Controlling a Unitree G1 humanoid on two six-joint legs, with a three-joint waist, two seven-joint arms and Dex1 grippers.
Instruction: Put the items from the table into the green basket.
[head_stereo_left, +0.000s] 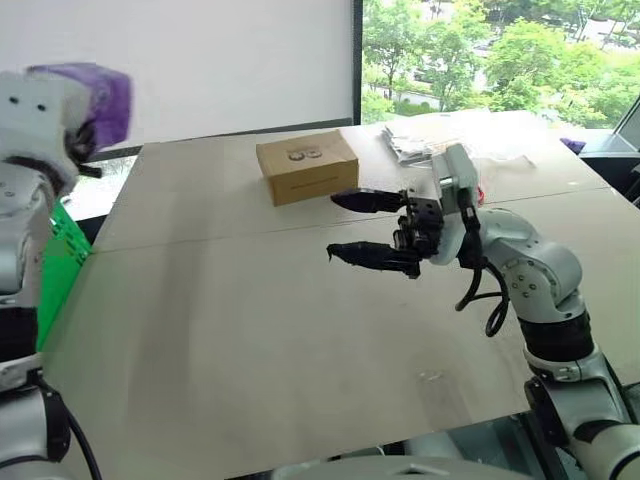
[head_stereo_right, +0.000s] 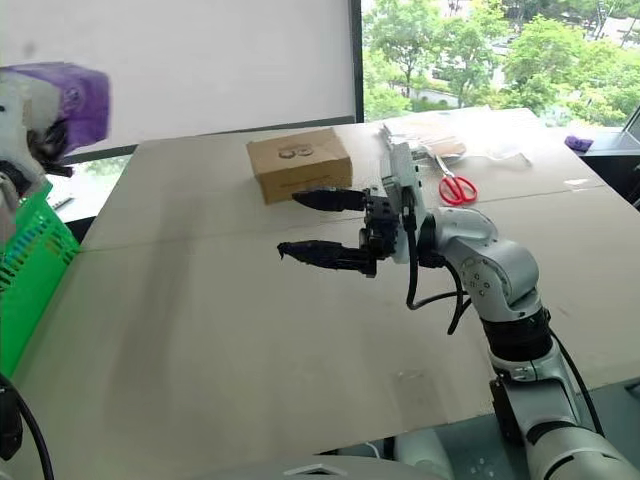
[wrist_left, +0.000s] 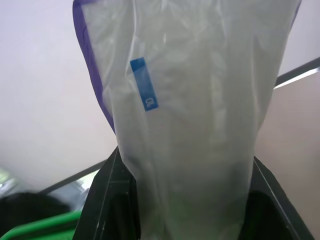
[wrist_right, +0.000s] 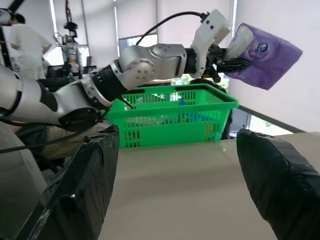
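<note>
Right wrist view shows the left gripper (wrist_right: 231, 63) clamped on the soft purple rectangular pack (wrist_right: 265, 56) with a white base, held in the air above the bright green slotted plastic basket (wrist_right: 172, 120), which sits past the left edge of the pale beige tabletop (head_stereo_left: 250, 330). Over the table's middle the right gripper (head_stereo_left: 365, 228) hangs with its two black fingers spread apart, holding nothing. Farther back lie a brown cardboard box (head_stereo_left: 306, 166) and red-handled scissors (head_stereo_right: 456, 188).
</note>
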